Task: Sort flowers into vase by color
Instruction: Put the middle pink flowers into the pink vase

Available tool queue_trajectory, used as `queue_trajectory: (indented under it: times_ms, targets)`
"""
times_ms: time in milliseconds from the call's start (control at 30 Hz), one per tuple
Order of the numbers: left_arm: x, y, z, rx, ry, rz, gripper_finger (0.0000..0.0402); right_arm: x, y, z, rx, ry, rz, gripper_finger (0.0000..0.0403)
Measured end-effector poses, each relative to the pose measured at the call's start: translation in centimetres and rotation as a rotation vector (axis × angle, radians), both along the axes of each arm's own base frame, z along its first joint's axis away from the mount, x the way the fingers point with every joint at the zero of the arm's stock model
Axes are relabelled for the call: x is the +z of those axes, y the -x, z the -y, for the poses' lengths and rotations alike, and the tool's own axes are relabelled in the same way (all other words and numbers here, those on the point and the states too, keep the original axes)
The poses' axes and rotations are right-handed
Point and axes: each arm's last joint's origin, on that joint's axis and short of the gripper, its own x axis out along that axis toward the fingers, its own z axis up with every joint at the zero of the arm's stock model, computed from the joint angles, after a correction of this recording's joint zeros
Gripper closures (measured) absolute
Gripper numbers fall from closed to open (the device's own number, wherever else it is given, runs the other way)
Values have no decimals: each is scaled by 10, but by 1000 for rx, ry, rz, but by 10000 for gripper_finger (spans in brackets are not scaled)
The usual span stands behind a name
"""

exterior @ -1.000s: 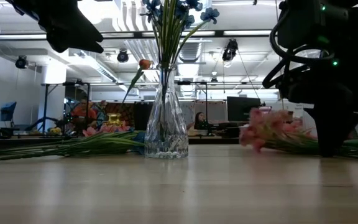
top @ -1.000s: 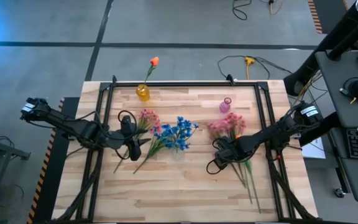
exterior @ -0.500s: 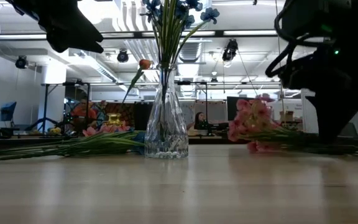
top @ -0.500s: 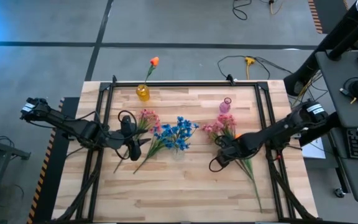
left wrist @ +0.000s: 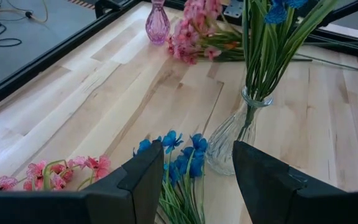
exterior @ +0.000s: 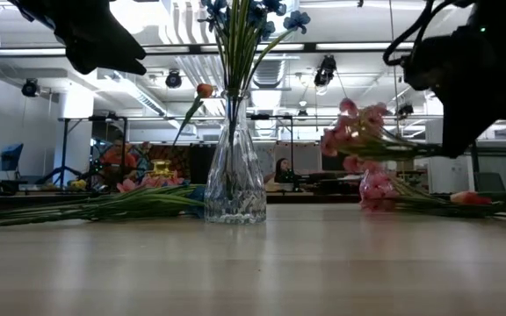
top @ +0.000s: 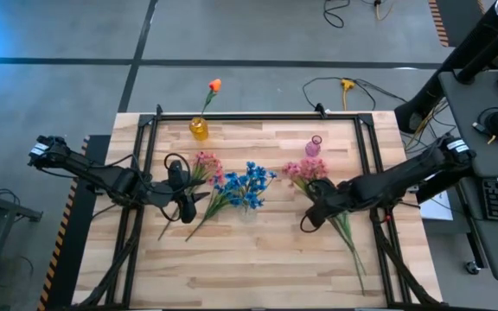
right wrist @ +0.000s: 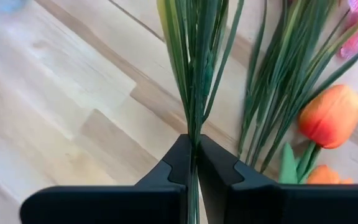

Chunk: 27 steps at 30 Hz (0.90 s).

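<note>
Right of the clear vase (top: 247, 206), your right gripper (top: 316, 207) pinches a pink flower spray (exterior: 358, 132) by its green stalks, raised off the table (top: 258, 259). Your left gripper (left wrist: 194, 171) waits, fingers apart, near the blue flowers (left wrist: 179, 152).

1. Both arms are dark, slender and jointed, with black cables looped alongside them
2. Each arm carries a white-marked block near its outer end
3. The left gripper (left wrist: 191, 180) and right gripper (right wrist: 194, 163) have matte black, angular fingers
</note>
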Motion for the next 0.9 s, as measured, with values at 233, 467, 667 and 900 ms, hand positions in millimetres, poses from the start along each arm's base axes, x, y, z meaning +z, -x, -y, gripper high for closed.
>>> queue_trajectory:
  times_ms: [233, 467, 667, 900]
  targets:
    - [0, 0, 0, -1, 0, 0, 226, 17, 8, 4, 8, 23, 96, 390]
    - [0, 0, 0, 0, 0, 1, 226, 32, 12, 8, 10, 104, 220, 390]
    - [0, 0, -1, 18, -11, 7, 226, 49, 12, 13, -2, 255, 391, 390]
    - [1, 0, -1, 21, -11, 14, 226, 73, 6, 18, -32, 470, 591, 390]
